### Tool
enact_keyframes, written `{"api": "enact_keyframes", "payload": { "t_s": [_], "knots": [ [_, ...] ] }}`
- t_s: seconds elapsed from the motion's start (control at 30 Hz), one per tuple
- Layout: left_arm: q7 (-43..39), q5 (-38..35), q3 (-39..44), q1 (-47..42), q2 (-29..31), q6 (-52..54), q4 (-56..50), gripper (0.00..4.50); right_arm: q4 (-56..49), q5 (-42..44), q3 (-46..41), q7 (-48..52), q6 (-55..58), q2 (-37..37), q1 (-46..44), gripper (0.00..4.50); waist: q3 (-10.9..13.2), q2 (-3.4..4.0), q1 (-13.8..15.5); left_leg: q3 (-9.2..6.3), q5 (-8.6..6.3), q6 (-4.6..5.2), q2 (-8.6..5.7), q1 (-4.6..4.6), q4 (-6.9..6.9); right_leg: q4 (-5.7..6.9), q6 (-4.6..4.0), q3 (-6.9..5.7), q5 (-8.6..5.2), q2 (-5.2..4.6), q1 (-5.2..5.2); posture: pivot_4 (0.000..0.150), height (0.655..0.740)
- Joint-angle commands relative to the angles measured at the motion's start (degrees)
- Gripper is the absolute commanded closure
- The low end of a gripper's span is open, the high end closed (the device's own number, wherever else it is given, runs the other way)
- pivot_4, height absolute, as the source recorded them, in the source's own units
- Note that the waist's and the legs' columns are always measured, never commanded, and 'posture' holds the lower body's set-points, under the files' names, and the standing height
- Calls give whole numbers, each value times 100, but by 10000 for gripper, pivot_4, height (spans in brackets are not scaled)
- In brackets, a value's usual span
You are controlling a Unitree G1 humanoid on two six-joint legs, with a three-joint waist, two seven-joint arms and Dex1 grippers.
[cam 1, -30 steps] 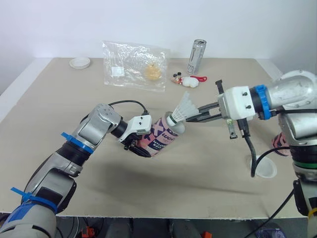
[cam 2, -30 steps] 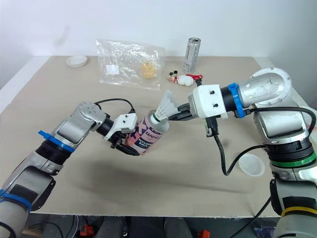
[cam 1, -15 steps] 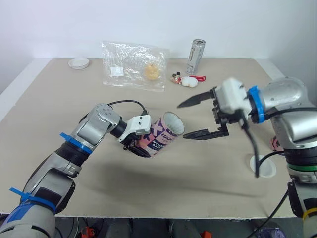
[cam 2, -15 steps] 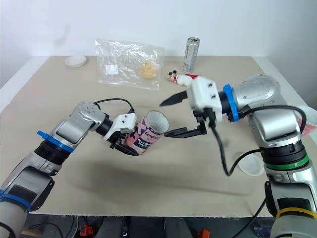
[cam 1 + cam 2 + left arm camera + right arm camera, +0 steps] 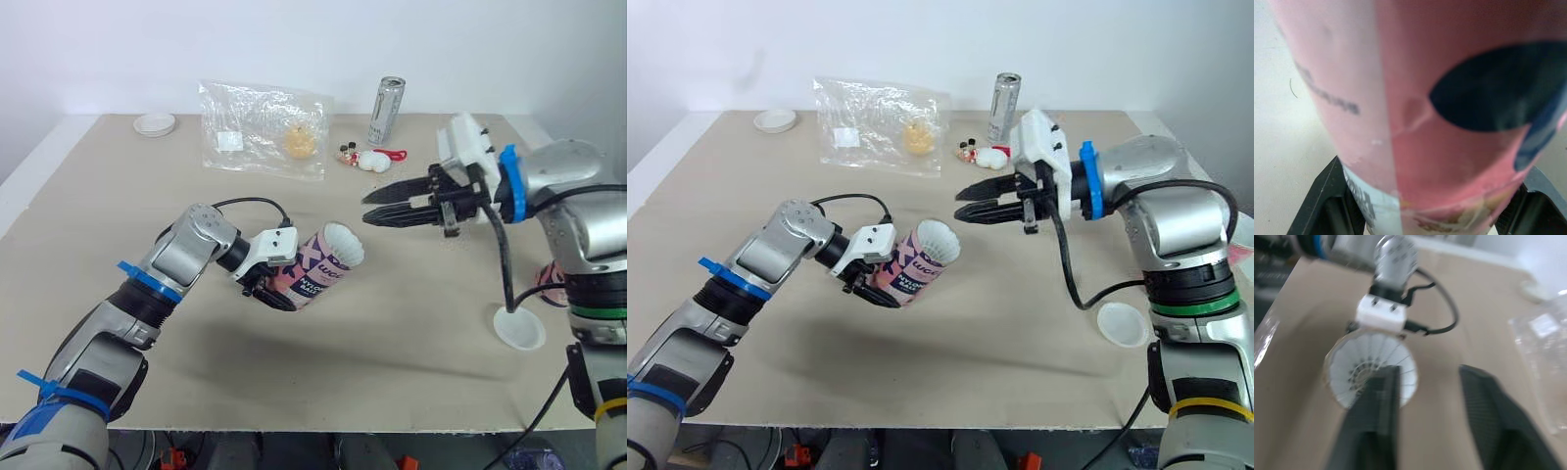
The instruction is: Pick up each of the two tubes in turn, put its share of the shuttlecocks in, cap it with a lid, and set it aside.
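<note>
A pink tube (image 5: 318, 270) is held tilted above the table with its mouth facing right. My left gripper (image 5: 277, 287) is shut on its lower end, and its black fingers (image 5: 1327, 205) press the pink wall (image 5: 1425, 98). The white feather skirt of a shuttlecock (image 5: 344, 244) fills the tube's mouth, also seen end-on as a shuttlecock (image 5: 1371, 369). My right gripper (image 5: 365, 210) hangs open and empty, a short way right of the mouth and pointing at it. A white lid (image 5: 518, 328) lies flat at the right front.
At the back lie a clear plastic bag (image 5: 265, 127), a silver can (image 5: 388, 98), a small red and white trinket (image 5: 370, 159) and another white lid (image 5: 157, 123). A pink object (image 5: 552, 284) peeks out behind my right arm near the table's right edge.
My right gripper let go of the shuttlecock, opened and rose a little. The shuttlecock has sunk into the tube's mouth. The left arm and tube have stayed put.
</note>
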Motion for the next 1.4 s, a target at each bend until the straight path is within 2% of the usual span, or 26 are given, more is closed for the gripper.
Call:
{"api": "enact_keyframes", "payload": {
  "t_s": [0.03,0.07,0.37,0.7,0.93,1.23,1.4],
  "knots": [
    [-50,79,-15,-111,81,-42,-14,17469,-355,-78,265,144,-58,231,-361,41797,0,0,-10,0,0,0,0,0,0,0,0,0,0,0,0,1500,7400],
    [-61,82,-17,-122,80,-44,-8,17469,-376,-141,402,189,-56,295,-383,43522,0,0,-10,0,0,0,0,1,0,4,-1,0,0,0,-2,1500,7400],
    [-111,90,-26,-171,72,-39,24,17469,-109,-860,1256,412,-150,642,-541,43522,1,-2,-8,-4,0,0,0,0,5,18,-5,-3,-5,2,-6,1500,7400],
    [-120,127,-45,-207,-11,-65,100,17469,784,-1842,2272,897,-611,1340,-1095,43522,1,-2,-17,-5,0,0,2,2,5,37,-12,-5,-10,6,-13,1500,7400],
    [-129,139,-15,-183,-9,-67,96,17469,1213,-2290,2539,1182,-872,1614,-1227,43522,0,-3,-24,-9,0,-1,4,10,6,41,-16,-9,-10,10,-7,1500,7400],
    [-107,127,7,-151,-25,-64,86,17469,1335,-2292,2512,1406,-807,1716,-1309,43522,0,-3,-70,-9,1,-1,9,36,5,46,-21,-8,-7,15,13,1500,7400],
    [-106,125,15,-116,-8,-85,98,17469,1221,-1814,2223,1411,-538,1499,-1445,43522,0,-3,-101,-9,1,-1,9,34,5,46,-21,-8,-8,14,13,1500,7400]
  ]
}}
